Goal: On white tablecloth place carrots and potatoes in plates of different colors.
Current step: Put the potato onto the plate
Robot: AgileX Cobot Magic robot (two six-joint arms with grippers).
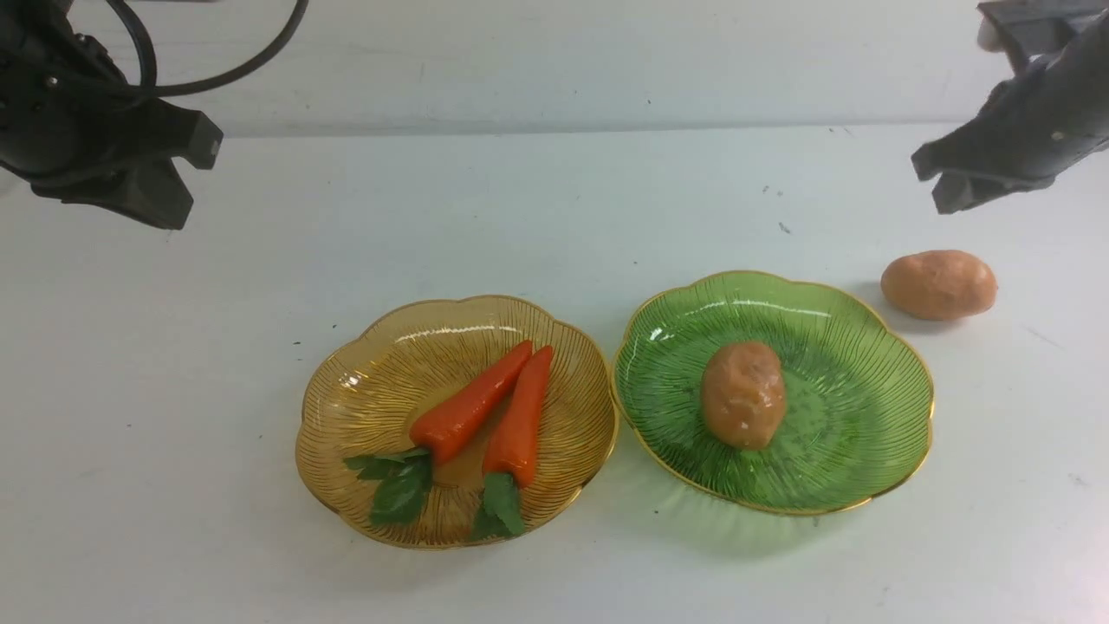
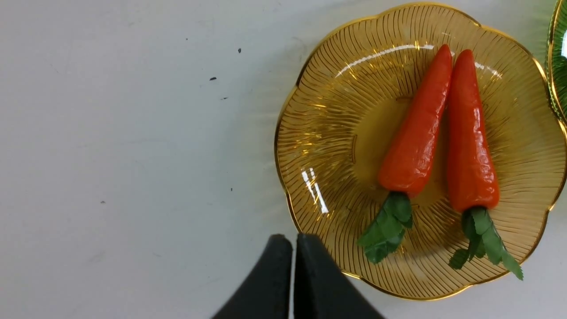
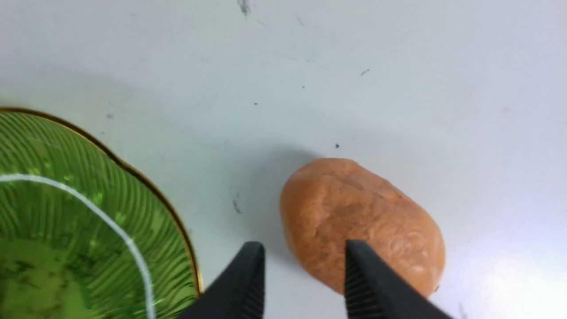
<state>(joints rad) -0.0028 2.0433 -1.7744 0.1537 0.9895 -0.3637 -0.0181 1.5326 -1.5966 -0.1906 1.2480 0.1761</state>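
Note:
Two orange carrots (image 1: 472,403) (image 1: 520,425) with green tops lie side by side in the amber plate (image 1: 346,390), also visible as carrots (image 2: 416,133) (image 2: 469,141) on the plate (image 2: 332,133). One potato (image 1: 742,394) rests in the green plate (image 1: 849,381). A second potato (image 1: 938,284) (image 3: 363,212) lies on the white tablecloth (image 1: 554,208) just right of that plate (image 3: 66,186). My right gripper (image 1: 934,184) (image 3: 304,246) hangs open above and behind this potato, not touching it. My left gripper (image 1: 186,182) (image 2: 292,248) is shut and empty, raised at the far left.
The two plates sit almost rim to rim near the front middle of the cloth. A black cable (image 1: 217,78) loops over the left arm. Small dark specks (image 1: 782,227) dot the cloth behind the green plate.

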